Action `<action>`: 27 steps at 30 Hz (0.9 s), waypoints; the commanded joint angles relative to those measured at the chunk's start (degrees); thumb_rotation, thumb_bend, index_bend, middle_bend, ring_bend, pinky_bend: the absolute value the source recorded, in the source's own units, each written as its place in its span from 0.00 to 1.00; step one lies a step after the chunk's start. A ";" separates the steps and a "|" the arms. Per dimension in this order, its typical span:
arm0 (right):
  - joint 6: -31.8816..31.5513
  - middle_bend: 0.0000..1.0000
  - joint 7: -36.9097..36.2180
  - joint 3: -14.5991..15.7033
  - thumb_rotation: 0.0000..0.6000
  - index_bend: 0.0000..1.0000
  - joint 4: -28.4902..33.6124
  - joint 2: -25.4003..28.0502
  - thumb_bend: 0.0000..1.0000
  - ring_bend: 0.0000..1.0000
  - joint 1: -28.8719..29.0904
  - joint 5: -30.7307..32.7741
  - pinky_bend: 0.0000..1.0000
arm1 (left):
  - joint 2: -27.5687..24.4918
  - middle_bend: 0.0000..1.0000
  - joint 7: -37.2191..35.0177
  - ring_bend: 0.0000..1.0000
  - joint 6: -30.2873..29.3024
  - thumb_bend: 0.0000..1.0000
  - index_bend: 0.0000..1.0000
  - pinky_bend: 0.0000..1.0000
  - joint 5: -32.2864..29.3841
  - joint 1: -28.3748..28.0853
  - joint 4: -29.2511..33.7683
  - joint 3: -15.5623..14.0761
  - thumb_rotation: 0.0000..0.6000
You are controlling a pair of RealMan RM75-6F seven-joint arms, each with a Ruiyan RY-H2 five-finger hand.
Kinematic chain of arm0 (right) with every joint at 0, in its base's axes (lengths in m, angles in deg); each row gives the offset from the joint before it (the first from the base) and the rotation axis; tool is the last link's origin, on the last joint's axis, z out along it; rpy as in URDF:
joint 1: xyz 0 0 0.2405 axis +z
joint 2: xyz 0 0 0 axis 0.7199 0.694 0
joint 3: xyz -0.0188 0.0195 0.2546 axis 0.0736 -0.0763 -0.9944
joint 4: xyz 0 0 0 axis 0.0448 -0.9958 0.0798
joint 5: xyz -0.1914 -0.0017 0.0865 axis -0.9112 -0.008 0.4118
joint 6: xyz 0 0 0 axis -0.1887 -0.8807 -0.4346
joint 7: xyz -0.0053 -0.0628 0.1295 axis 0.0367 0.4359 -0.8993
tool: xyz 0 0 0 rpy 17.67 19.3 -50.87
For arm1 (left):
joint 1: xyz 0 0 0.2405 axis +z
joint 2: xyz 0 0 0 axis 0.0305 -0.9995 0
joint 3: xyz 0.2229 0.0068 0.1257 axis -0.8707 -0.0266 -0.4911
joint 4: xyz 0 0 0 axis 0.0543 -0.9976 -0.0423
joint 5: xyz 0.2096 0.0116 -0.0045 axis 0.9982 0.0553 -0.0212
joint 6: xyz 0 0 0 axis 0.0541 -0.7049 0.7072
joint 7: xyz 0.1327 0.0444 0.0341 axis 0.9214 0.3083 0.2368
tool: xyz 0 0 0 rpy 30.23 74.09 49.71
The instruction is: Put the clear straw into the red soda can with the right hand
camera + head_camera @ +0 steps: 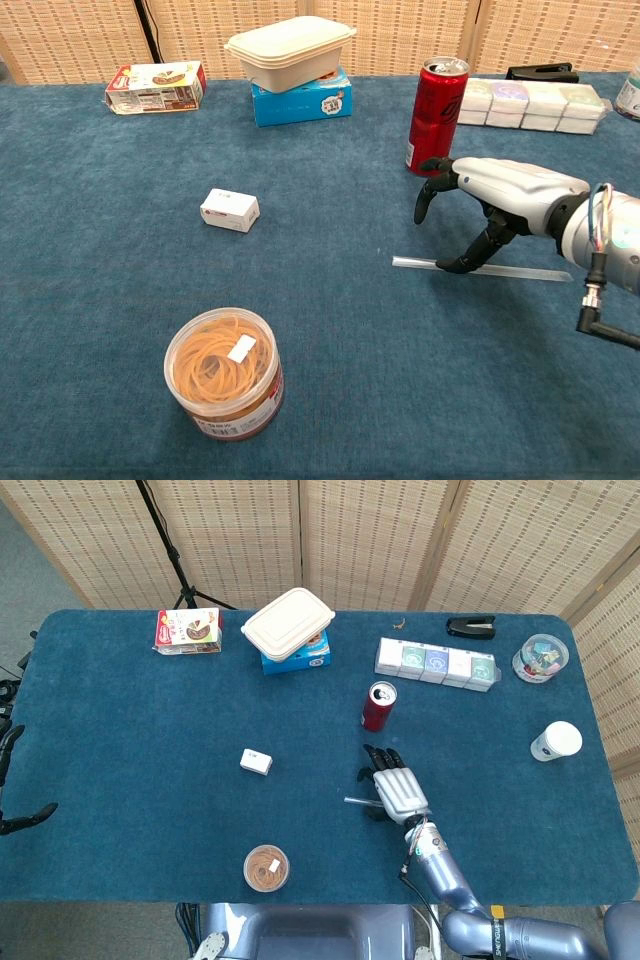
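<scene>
Right hand (500, 195) over clear straw (420, 263), thumb touching, not grasping | red soda can (437, 115) just behind

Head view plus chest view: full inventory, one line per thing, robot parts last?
soda can: 1, red, centre right, upright, open top
straw: 1, clear, flat on cloth under right robot hand
small box: 1, white, mid table
rubber band tub: 1, clear, front edge
food container: 1, cream, atop blue box
snack box: 1, red and white, back left
cup pack: 1, white, back right
stapler: 1, black, back right
round tub: 1, clear, far right
cup: 1, white, right edge
table: 1, blue cloth
left robot hand: black, left edge, state unclear
right robot hand: grey, fingers arched over straw
</scene>
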 commanded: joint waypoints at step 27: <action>-2.21 0.00 -1.38 2.74 1.00 0.40 -4.75 -3.81 0.35 0.00 1.43 -0.17 0.00 | -0.42 0.00 -1.57 0.00 -0.01 0.00 0.00 0.07 -0.16 0.14 -0.33 0.08 1.00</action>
